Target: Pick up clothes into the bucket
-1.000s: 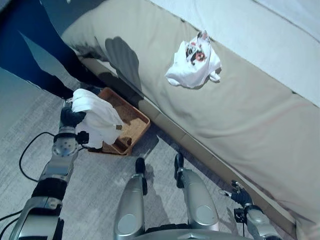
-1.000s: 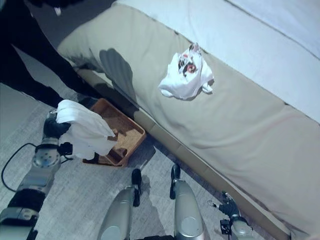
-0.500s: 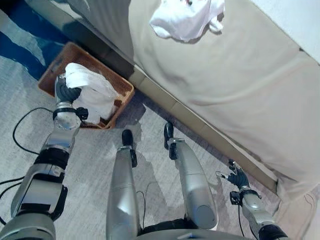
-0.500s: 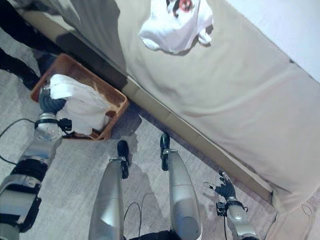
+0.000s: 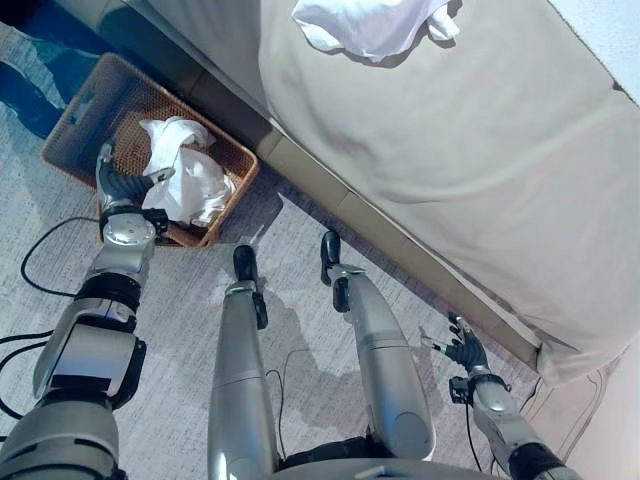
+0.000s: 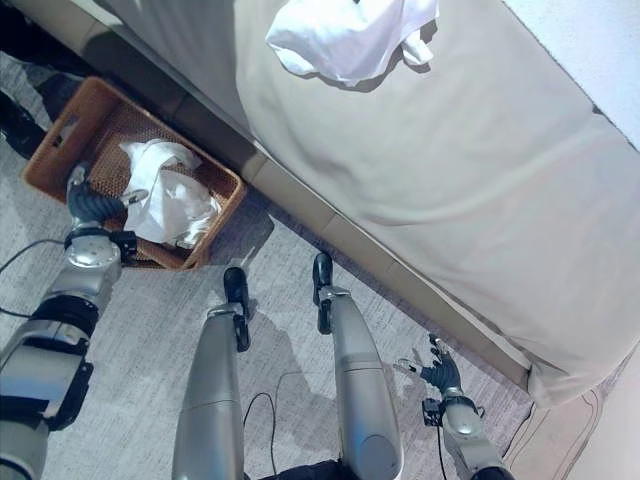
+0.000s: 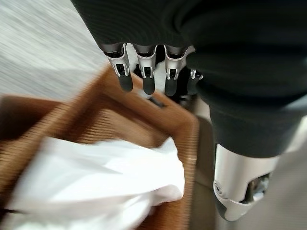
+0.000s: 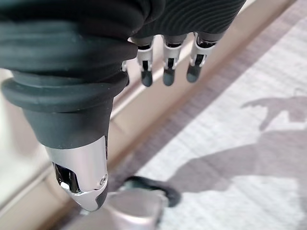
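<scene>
A brown wicker basket (image 5: pixel 95 110) stands on the floor against the bed's base. A crumpled white garment (image 5: pixel 190 185) lies inside it, seen close in the left wrist view as white cloth (image 7: pixel 100 184) within the basket rim (image 7: pixel 189 132). My left hand (image 5: pixel 122 185) hovers at the basket's near edge, open, its fingers (image 7: pixel 144 76) straight and apart from the cloth. A second white garment (image 5: pixel 370 22) with a print lies on the bed. My right hand (image 5: pixel 463 351) hangs low beside the bed base, open and holding nothing, its fingers (image 8: pixel 165 67) straight.
The bed (image 5: pixel 450 180) with a beige cover runs across the far and right side, its base (image 5: pixel 330 195) right behind the basket. Grey carpet (image 5: pixel 180 300) covers the floor. A person's dark legs (image 6: pixel 18 125) stand left of the basket.
My left hand has let go of the white garment, which now lies in the basket. Its fingers have straightened. The camera has tilted down, shifting the whole picture.
</scene>
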You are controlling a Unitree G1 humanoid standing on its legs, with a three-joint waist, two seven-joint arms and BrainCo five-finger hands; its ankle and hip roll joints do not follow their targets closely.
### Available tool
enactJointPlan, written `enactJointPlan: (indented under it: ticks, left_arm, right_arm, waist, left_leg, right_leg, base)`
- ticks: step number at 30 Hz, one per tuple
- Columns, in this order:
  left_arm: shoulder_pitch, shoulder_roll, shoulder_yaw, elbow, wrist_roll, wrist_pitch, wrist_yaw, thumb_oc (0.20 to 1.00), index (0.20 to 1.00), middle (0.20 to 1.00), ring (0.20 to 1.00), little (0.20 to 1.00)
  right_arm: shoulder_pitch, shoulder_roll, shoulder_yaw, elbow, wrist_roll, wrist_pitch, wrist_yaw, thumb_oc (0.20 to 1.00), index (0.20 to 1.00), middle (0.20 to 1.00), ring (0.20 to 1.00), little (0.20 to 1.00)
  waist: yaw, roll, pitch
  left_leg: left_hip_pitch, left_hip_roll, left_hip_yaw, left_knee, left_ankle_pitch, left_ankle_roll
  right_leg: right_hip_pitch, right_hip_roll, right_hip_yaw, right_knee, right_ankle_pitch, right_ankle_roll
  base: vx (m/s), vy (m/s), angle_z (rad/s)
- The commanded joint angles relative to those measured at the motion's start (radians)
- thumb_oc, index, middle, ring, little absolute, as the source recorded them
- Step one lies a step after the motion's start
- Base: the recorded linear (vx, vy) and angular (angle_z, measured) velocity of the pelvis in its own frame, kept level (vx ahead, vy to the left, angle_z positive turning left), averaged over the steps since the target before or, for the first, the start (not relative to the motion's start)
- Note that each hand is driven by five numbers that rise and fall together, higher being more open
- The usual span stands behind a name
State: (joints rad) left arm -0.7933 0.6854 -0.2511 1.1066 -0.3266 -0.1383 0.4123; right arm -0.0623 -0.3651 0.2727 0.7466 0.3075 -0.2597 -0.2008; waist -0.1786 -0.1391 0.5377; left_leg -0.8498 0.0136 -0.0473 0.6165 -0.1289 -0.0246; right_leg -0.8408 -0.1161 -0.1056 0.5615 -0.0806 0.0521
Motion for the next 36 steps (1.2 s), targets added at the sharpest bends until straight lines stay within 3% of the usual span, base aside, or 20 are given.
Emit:
enactJointPlan:
  ticks: [1,7,8,11,13,14,16,19,25,31,36]
  left_arm:
    - [0.016,0.03,0.062,-0.003,0.047,-0.003,0.005,1.0,1.0,1.0,1.0,1.0]
    - [0.252,0.006,0.204,-0.09,0.013,-0.028,0.021,1.0,1.0,1.0,1.0,1.0]
    - [0.285,-0.008,0.225,-0.108,0.006,-0.034,0.021,1.0,1.0,1.0,1.0,1.0]
    - [0.408,-0.063,0.254,-0.221,0.031,-0.06,0.035,1.0,1.0,1.0,1.0,1.0]
    - [0.503,-0.11,0.245,-0.366,0.045,-0.111,0.02,1.0,1.0,1.0,1.0,1.0]
    - [0.562,-0.155,0.228,-0.417,0.014,-0.151,-0.039,1.0,1.0,1.0,1.0,1.0]
    - [0.591,-0.176,0.207,-0.447,0.017,-0.163,-0.072,1.0,1.0,1.0,1.0,1.0]
    - [0.658,-0.259,0.138,-0.46,0.068,-0.17,-0.143,1.0,1.0,1.0,1.0,1.0]
    - [0.705,-0.326,0.033,-0.477,0.129,-0.165,-0.194,1.0,1.0,1.0,1.0,1.0]
    - [0.748,-0.316,-0.12,-0.535,0.172,-0.147,-0.269,1.0,1.0,1.0,1.0,1.0]
    - [0.75,-0.316,-0.171,-0.548,0.135,-0.14,-0.269,1.0,1.0,1.0,1.0,1.0]
  right_arm:
    - [0.017,-0.04,0.005,-0.046,0.028,-0.017,-0.02,1.0,1.0,1.0,1.0,1.0]
    - [0.002,-0.039,-0.024,-0.069,0.024,-0.014,-0.027,1.0,1.0,1.0,1.0,1.0]
    - [-0.001,-0.037,-0.033,-0.069,0.024,-0.013,-0.028,1.0,1.0,1.0,1.0,1.0]
    - [0.006,-0.029,-0.066,-0.072,0.033,-0.007,-0.027,1.0,1.0,1.0,1.0,1.0]
    - [0.011,-0.034,-0.087,-0.08,0.048,-0.007,-0.011,1.0,1.0,1.0,1.0,1.0]
    - [0.01,-0.052,-0.1,-0.11,0.038,-0.011,0.002,1.0,1.0,1.0,1.0,1.0]
    - [0.007,-0.073,-0.104,-0.144,0.002,-0.016,0.007,1.0,1.0,1.0,1.0,1.0]
    - [-0.008,-0.141,-0.13,-0.321,-0.181,-0.034,-0.037,1.0,1.0,1.0,1.0,1.0]
    - [-0.11,-0.218,-0.17,-0.431,-0.393,-0.012,-0.138,1.0,1.0,1.0,1.0,1.0]
    - [-0.395,-0.304,-0.106,-0.276,-0.522,0.072,-0.244,1.0,1.0,1.0,1.0,1.0]
    - [-0.663,-0.374,-0.017,-0.04,-0.484,0.113,-0.299,1.0,1.0,1.0,1.0,1.0]
  waist:
    - [0.026,0.001,-0.018]
    - [0.05,0.029,-0.018]
    - [0.051,0.031,-0.018]
    - [0.064,0.048,-0.018]
    - [0.077,0.066,-0.018]
    - [0.083,0.081,-0.018]
    - [0.088,0.092,-0.018]
    - [0.09,0.13,-0.033]
    - [0.109,0.172,-0.067]
    - [0.15,0.218,-0.072]
    - [0.183,0.243,-0.054]
  left_leg:
    - [0.065,-0.008,0.005,-0.006,-0.029,0.019]
    - [0.185,0.001,0.033,-0.133,0.009,0.006]
    - [0.189,-0.004,0.042,-0.164,0.051,0.008]
    - [0.278,-0.006,0.046,-0.226,0.065,0.004]
    - [0.338,-0.011,0.042,-0.267,0.075,0.001]
    - [0.391,-0.015,0.039,-0.301,0.082,-0.001]
    - [0.419,-0.017,0.036,-0.32,0.087,-0.002]
    - [0.525,-0.018,0.035,-0.399,0.104,-0.007]
    - [0.58,-0.023,0.017,-0.495,0.144,-0.004]
    - [0.59,-0.031,-0.029,-0.543,0.175,-0.003]
    - [0.565,-0.029,-0.062,-0.557,0.196,-0.008]
  right_leg:
    - [0.074,-0.046,0.029,-0.075,0.021,0.057]
    - [0.174,-0.036,0.031,-0.19,0.064,0.065]
    - [0.175,-0.042,0.024,-0.213,0.097,0.058]
    - [0.25,-0.042,0.02,-0.247,0.101,0.06]
    - [0.302,-0.044,0.014,-0.259,0.096,0.061]
    - [0.347,-0.048,0.007,-0.261,0.088,0.062]
    - [0.369,-0.047,0.007,-0.26,0.084,0.062]
    - [0.439,-0.053,-0.004,-0.254,0.061,0.063]
    - [0.443,-0.059,-0.02,-0.221,0.034,0.063]
    - [0.433,-0.079,-0.056,-0.163,-0.017,0.057]
    - [0.394,-0.09,-0.084,-0.114,-0.037,0.048]
  base:
    - [0.03,0.013,-0.02]
    - [0.01,0.012,-0.12]
    - [-0.05,-0.034,-0.11]
    - [0.03,-0.025,-0.04]
    - [0.07,-0.025,-0.06]
    - [0.07,-0.019,0.0]
    - [0.07,-0.016,0.07]
    - [0.12,-0.007,0.08]
    - [0.05,-0.02,0.11]
    - [0.02,-0.075,0.18]
    - [0.0,-0.084,0.28]
